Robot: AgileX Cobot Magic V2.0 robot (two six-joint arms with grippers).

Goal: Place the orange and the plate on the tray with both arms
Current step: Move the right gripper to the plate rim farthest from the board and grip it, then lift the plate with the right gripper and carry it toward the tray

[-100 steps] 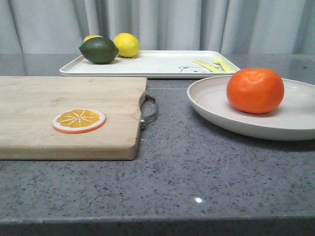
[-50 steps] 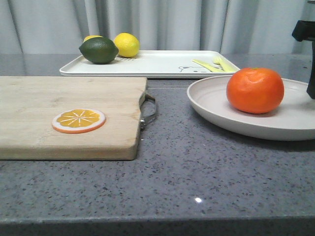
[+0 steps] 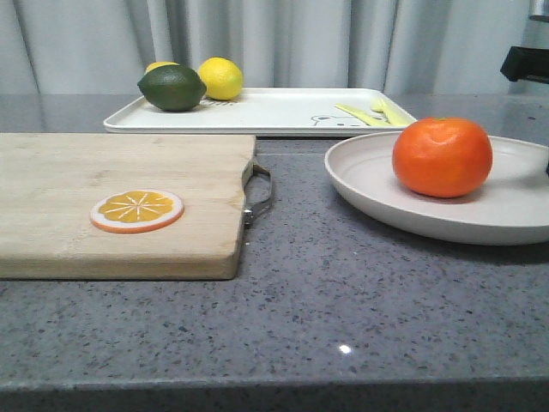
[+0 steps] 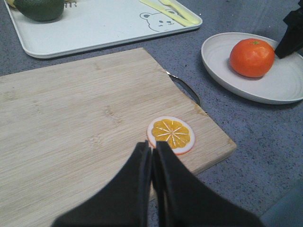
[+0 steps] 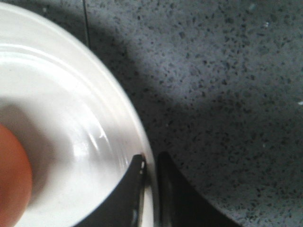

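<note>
The orange (image 3: 443, 157) sits inside the plate (image 3: 377, 184), on the right side of the grey speckled surface (image 3: 343, 300). The plate rests on that surface, in front of the tray (image 3: 274, 112) and apart from it. The tray lies at the back, carrying a green lime (image 3: 172, 87) and yellow lemons (image 3: 221, 78) at its left end and pale yellow cutlery (image 3: 375, 112) near the bear outline at its right end.

The right wrist view shows what the front view cannot: the right hand (image 5: 150, 163) has one finger inside the plate rim and the other outside it, pinched nearly together around the rim. In the front view only a dark piece of that arm appears at the right edge.

The left wrist view shows the left hand (image 4: 152, 150) with its fingers pressed together, grasping nothing, hovering over the wooden cutting board (image 4: 85, 123) just beside the orange slice disc (image 4: 171, 134). This hand is outside the front view, which shows the disc lying flat on the board and the board's metal handle (image 3: 260, 196) pointing toward the plate.
</note>
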